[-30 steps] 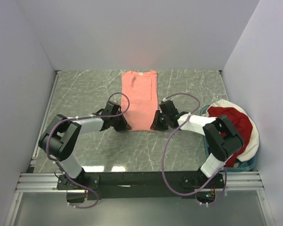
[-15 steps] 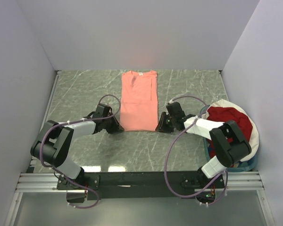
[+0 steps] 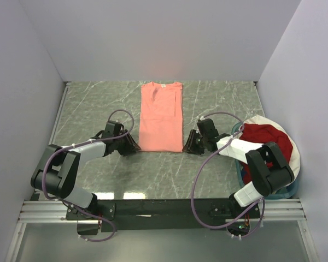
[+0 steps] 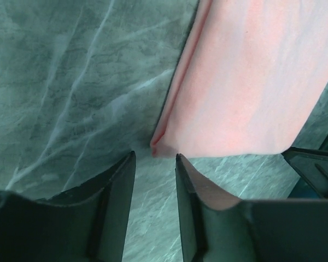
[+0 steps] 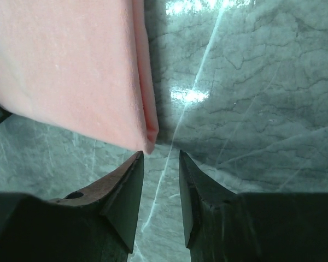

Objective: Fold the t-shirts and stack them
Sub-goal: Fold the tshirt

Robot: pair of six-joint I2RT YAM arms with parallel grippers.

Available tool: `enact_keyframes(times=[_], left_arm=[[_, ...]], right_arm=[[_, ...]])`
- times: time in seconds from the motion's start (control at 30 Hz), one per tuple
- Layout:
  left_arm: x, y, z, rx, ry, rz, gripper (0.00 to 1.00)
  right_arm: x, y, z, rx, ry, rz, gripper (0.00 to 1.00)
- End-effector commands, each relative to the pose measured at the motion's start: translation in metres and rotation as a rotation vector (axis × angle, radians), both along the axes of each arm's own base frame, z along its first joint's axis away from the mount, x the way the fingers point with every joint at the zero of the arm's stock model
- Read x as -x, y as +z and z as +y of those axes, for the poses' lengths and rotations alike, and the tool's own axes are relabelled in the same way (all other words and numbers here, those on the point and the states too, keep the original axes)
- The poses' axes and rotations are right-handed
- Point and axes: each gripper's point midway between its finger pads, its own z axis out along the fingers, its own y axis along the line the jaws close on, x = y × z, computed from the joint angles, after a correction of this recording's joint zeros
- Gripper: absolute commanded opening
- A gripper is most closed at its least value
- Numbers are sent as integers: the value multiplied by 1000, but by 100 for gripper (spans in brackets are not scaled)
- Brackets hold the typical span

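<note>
near right: dark red t-shirt [image 3: 268,143] heaped in the teal basket [image 3: 296,158], not yet folded.
left gripper [image 4: 154,158]: low over the table [image 3: 93,109], fingers spread, nothing between them; the shirt's near-left corner sits just ahead of the gap.
right gripper [image 5: 160,155]: fingers likewise spread and empty; the near-right corner lies just beyond the tips, slightly left of the gap.
salmon-pink t-shirt [image 3: 160,117]: flat mid-table, folded into a narrow strip, layered edges showing at both near corners.
long axis: runs straight away from the arms, near hem between the two grippers, neck end far.
which arm is nearer: neither; each flanks its own corner about equally.
judgement: a short reach forward puts each corner in the jaws, ready to carry the near hem toward the neck.
</note>
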Motion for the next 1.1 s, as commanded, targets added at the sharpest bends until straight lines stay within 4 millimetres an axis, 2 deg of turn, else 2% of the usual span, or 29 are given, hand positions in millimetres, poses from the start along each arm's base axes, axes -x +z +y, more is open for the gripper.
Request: enact_keyframes(times=[0.0, 0.3, 0.6, 0.63, 0.67, 0.77, 0.8, 0.9, 0.93, 1.0, 1.07], left_arm=[[-4, -2, -2, -3, -18, -14, 43], [-4, -22, 1, -22, 3, 37, 41], [1, -37, 8, -59, 28, 69, 29], [1, -38, 7, -58, 28, 73, 28], [2, -38, 7, -57, 29, 76, 22], [-1, -33, 2, -33, 16, 49, 13], [0, -31, 1, -27, 13, 45, 11], [4, -23, 1, -26, 9, 30, 4], [5, -21, 1, -27, 6, 24, 1], [11, -16, 2, -18, 2, 8, 1], [23, -16, 4, -20, -4, 27, 1]], right_arm=[[-5, 6, 4, -37, -9, -27, 40], [-2, -10, 8, -57, -30, 17, 40], [-11, -15, 11, -76, -57, 4, 38], [-13, -14, 12, -81, -57, -2, 37], [-13, -14, 14, -89, -54, 3, 36], [-13, -15, 16, -94, -50, 4, 23], [-12, -16, 16, -97, -48, 9, 12], [-7, -15, 14, -93, -43, 8, 2], [-7, -10, 13, -99, -42, -7, 1], [2, -11, 11, -95, -31, 0, 0], [6, -4, 9, -99, -19, -22, 0]])
